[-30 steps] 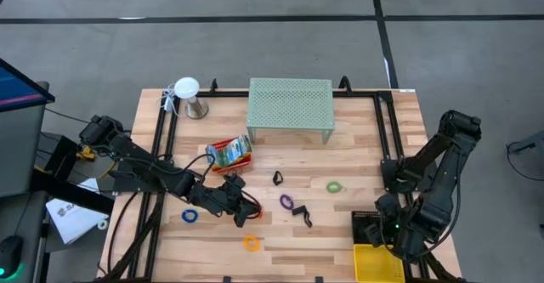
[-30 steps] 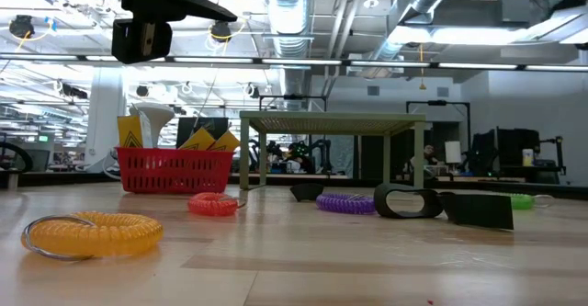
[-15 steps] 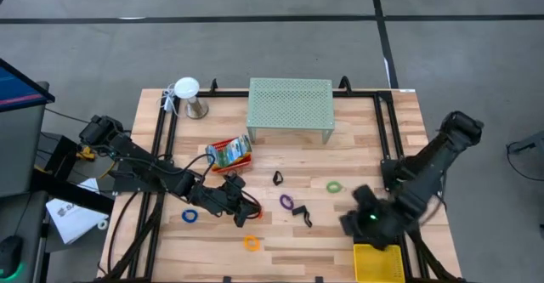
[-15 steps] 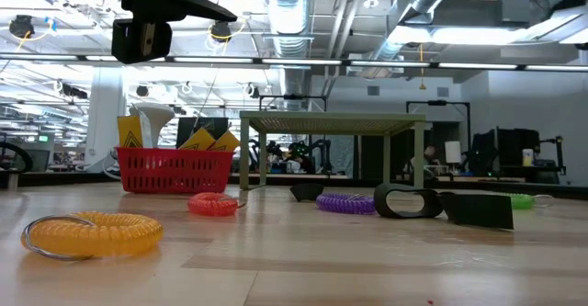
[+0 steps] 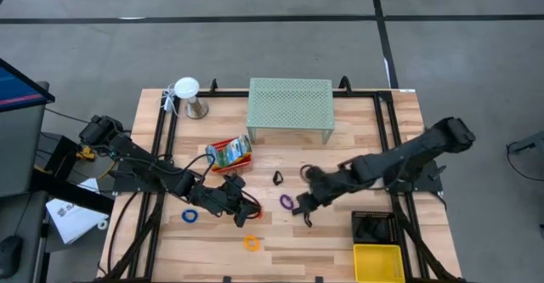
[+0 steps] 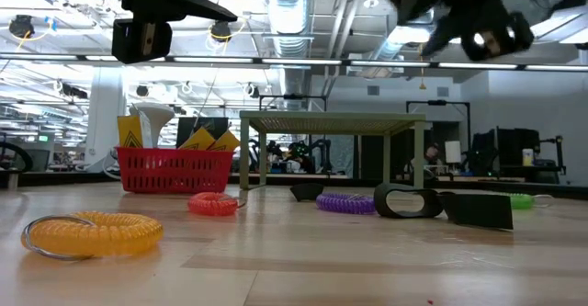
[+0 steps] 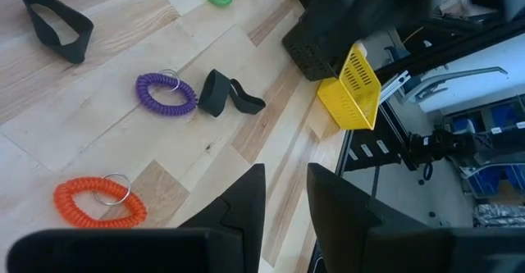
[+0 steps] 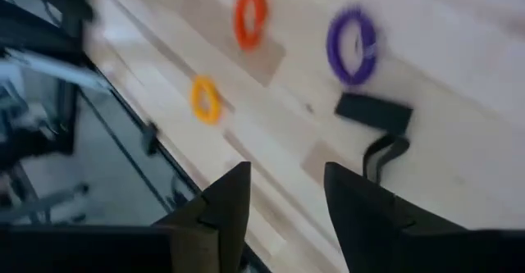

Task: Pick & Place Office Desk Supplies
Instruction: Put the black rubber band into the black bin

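Black, and stretched out long from my right side, my right arm is reaching across the wooden table (image 5: 357, 121) in the view from above, my right gripper (image 5: 299, 206) hovering over the black clip (image 5: 303, 216) and just beside the purple loop (image 5: 287, 202); my left gripper (image 5: 246, 212) is waiting near the orange-red loop (image 5: 254, 217), with the blue loop (image 5: 189, 217) and the yellow loop (image 5: 252, 243) close by, the green loop (image 5: 333, 186) well apart, and the crayon boxes (image 5: 228, 153) sitting in the red tray (image 5: 241, 159) in front of the mesh shelf (image 5: 290, 102). Looking level across the table, I am seeing the right gripper high above the clip (image 6: 476, 209), clear of everything. Through my left wrist camera, my left fingers (image 7: 246, 207) are standing a narrow gap apart with nothing between them, pointing toward bare table to the right of the orange-red loop (image 7: 100, 202) and the purple one (image 7: 166, 93). Through my right wrist camera, my right fingers (image 8: 232, 203) are parted and empty, and the clip (image 8: 376, 115) is lying ahead of them beside the purple loop (image 8: 353, 34). I am judging this to be the approach to a pick, most likely of the clip, though the purple loop is equally within reach. Next I am needing to centre over it, descend until the fingers straddle it, then clench, without nudging the loop alongside
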Robot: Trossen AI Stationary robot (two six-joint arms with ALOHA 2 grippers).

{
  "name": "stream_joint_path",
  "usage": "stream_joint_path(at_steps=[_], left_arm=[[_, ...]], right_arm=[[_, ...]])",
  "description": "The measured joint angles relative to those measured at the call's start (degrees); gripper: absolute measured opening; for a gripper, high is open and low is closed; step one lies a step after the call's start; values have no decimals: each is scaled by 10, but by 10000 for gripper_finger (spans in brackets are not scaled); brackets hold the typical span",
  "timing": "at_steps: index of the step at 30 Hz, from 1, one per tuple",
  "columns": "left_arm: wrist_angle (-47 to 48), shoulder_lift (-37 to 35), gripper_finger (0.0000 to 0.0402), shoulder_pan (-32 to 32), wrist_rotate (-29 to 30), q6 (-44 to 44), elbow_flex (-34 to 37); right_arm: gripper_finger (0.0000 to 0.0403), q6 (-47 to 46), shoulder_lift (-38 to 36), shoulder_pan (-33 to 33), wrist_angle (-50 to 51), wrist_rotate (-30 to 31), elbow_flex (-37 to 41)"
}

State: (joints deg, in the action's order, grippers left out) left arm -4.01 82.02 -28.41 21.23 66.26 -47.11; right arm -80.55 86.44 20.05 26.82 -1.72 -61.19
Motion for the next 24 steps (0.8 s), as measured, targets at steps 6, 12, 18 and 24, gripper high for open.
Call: stream_joint_path(at_steps=[6, 12, 18, 24], left_arm=[[-1, 0, 88, 0, 2, 0, 0], [-5, 0, 88, 0, 2, 0, 0], [-10, 0, 88, 0, 2, 0, 0], [-12, 0, 88, 0, 2, 0, 0]], right_arm=[[145, -1, 94, 15, -57, -52, 0], [153, -19, 159, 47, -37, -20, 0], [175, -59, 171, 72, -24, 28, 0], [184, -65, 170, 76, -2, 39, 0]])
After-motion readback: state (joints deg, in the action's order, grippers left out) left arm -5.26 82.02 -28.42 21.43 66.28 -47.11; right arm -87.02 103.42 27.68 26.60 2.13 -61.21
